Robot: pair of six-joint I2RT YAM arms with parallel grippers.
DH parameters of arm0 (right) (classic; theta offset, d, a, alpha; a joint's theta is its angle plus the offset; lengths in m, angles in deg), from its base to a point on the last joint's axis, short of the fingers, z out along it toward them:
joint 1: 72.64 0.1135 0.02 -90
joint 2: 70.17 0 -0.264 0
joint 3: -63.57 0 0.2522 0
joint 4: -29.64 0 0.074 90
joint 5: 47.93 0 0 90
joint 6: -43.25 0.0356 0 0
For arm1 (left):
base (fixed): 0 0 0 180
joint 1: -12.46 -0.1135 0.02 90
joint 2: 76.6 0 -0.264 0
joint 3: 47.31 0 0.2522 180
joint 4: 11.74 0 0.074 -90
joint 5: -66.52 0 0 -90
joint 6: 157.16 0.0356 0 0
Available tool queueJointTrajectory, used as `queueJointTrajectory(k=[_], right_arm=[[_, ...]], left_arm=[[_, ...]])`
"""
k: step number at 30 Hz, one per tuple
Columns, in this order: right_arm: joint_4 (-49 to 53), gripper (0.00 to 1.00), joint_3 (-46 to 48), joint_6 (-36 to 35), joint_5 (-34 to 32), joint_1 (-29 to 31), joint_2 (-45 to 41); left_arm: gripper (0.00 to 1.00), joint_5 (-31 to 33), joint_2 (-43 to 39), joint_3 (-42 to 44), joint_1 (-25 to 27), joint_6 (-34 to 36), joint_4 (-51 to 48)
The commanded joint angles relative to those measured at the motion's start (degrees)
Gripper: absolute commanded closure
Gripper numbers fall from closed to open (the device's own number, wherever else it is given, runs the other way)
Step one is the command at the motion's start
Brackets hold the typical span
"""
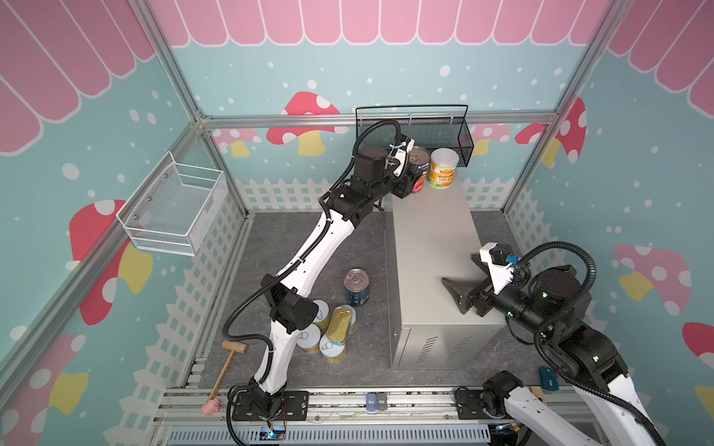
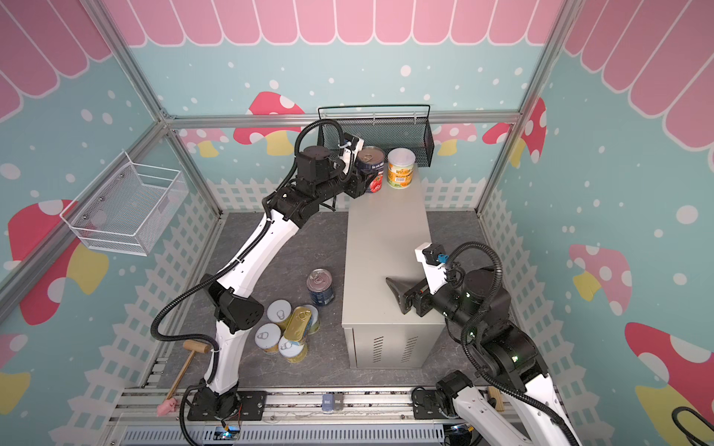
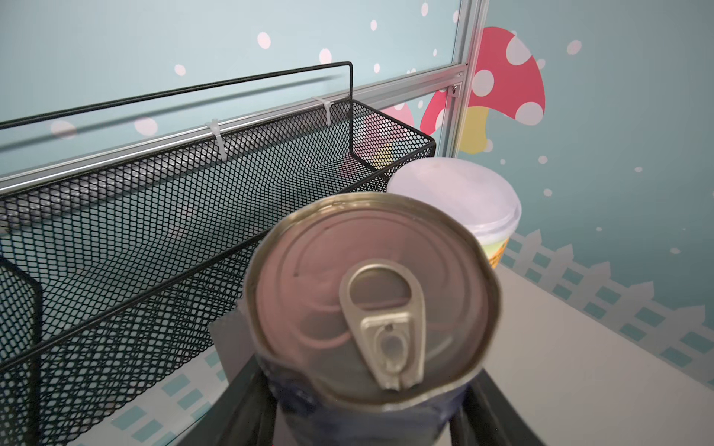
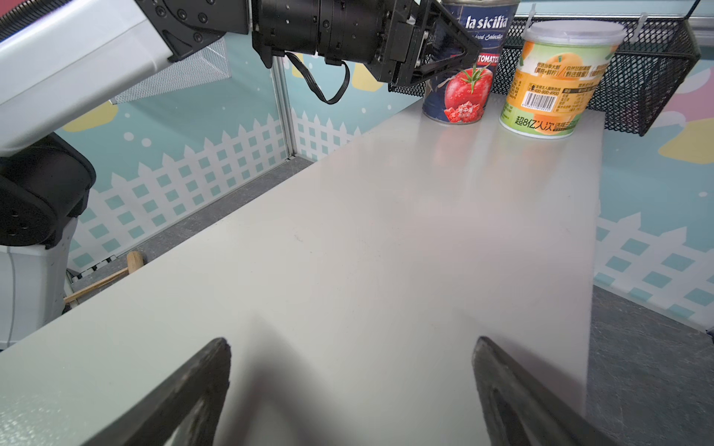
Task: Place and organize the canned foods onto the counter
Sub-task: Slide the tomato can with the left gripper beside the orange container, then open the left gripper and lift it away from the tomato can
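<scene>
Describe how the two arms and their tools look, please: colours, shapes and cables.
Both the left arm and the right arm have white shells between black joints; a black ribbed hose loops along each. Small green lights show on the right arm. The left tool and the right tool have black triangular fingers, with a white block behind each.

Left arm (image 1: 309, 262): stretched far forward.
Left gripper (image 1: 414, 174): clamped on tall dark-blue-labelled tin can (image 1: 419, 156).
Right gripper (image 1: 461, 270): jaws wide apart, empty, hovering.
</scene>
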Motion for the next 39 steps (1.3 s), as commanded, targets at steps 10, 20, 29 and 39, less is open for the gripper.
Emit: queueJointTrajectory(k=[10, 20, 29, 39], right_arm=[[0.0, 0.01, 1.1, 0.0, -0.2, -0.2, -1.0], [-0.4, 0.01, 1.2, -0.3, -0.2, -0.2, -0.7], [-0.9, 0.01, 1.3, -0.1, 0.2, -0.1, -0.6], [-1.5, 0.01, 0.8, 0.0, 0.2, -0.1, -0.6]], left_arm=[[0.46, 0.0, 4.2, -0.7, -1.7, 3.2, 1.5], [0.46, -1.8, 4.2, -0.7, -1.7, 3.0, 2.0], [0.31, -2.4, 3.1, -0.4, -1.8, 3.1, 2.1], [0.02, -0.6, -1.2, 2.1, -1.8, 4.0, 2.4]])
